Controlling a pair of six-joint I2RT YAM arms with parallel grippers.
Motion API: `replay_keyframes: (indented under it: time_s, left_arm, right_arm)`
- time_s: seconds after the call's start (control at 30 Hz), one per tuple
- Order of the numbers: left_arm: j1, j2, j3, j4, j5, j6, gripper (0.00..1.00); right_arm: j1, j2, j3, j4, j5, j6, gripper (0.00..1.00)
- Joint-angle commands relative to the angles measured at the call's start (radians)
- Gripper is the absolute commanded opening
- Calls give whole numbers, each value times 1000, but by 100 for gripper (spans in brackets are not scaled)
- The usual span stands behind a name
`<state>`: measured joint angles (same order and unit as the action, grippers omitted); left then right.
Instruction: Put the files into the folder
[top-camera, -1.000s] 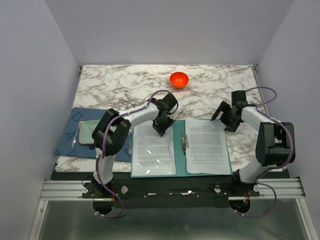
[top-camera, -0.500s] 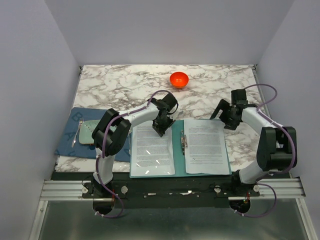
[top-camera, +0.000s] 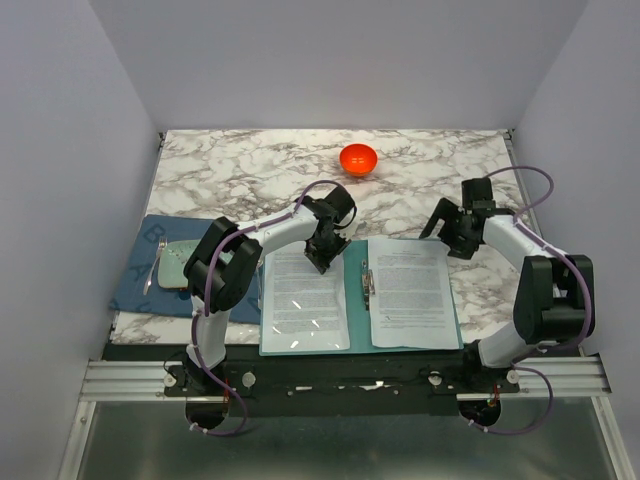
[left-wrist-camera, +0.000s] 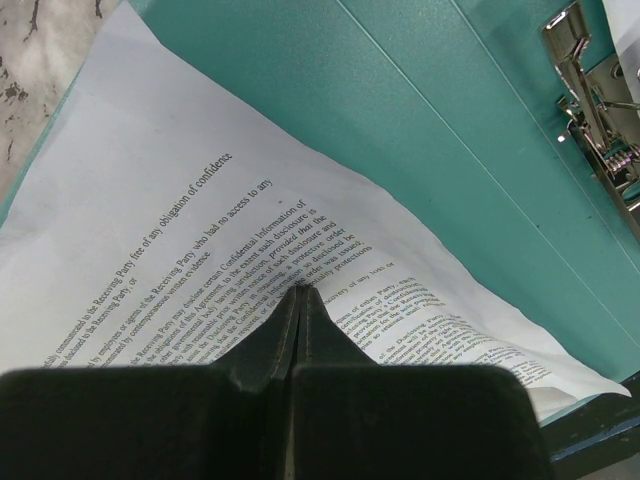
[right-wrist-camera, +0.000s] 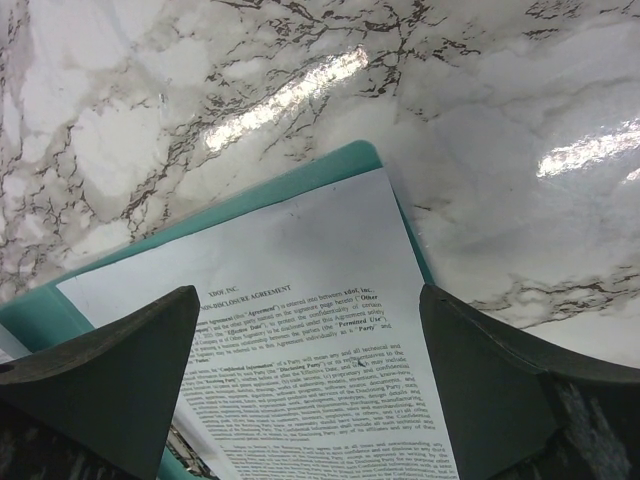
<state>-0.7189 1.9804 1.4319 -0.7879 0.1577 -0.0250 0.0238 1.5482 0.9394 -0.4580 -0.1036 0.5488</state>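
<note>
The teal folder (top-camera: 356, 300) lies open at the near middle of the table, its metal clip (top-camera: 367, 283) on the spine. One printed file sheet (top-camera: 305, 300) lies on its left half under a glossy sleeve. Another sheet (top-camera: 410, 290) lies on the right half. My left gripper (top-camera: 321, 262) is shut, its tips pressing on the left sheet's upper right part (left-wrist-camera: 200, 230), which bulges over the teal cover (left-wrist-camera: 400, 120). My right gripper (top-camera: 450, 232) is open and empty, above the folder's far right corner (right-wrist-camera: 300, 185) and the right sheet's heading (right-wrist-camera: 290, 250).
An orange bowl (top-camera: 358, 158) stands at the back middle of the marble table (top-camera: 250, 170). A dark blue cloth mat (top-camera: 150, 290) with a pale green tray (top-camera: 182, 265) and a utensil lies to the left of the folder.
The folder and left sheet have slid slightly left under my left gripper. My right gripper has hardly moved.
</note>
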Motion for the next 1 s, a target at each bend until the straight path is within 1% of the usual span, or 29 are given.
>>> replay_keyframes:
  time_s: [0.0,0.5,0.83,0.97]
  left_arm:
    - [1,-6,22,-13,17,14,0]
    - [1,-11,22,-14,20,17,0]
    - [1,-12,16,-14,17,17,0]
    - [3,-14,15,-11,19,17,0]
  right_arm:
    - [5,30,19,-1,2,-12,100]
    - [31,66,12,39,-38,8,100]
    - [57,70,13,42,-34,16,100]
    - [71,96,16,47,-38,16,100]
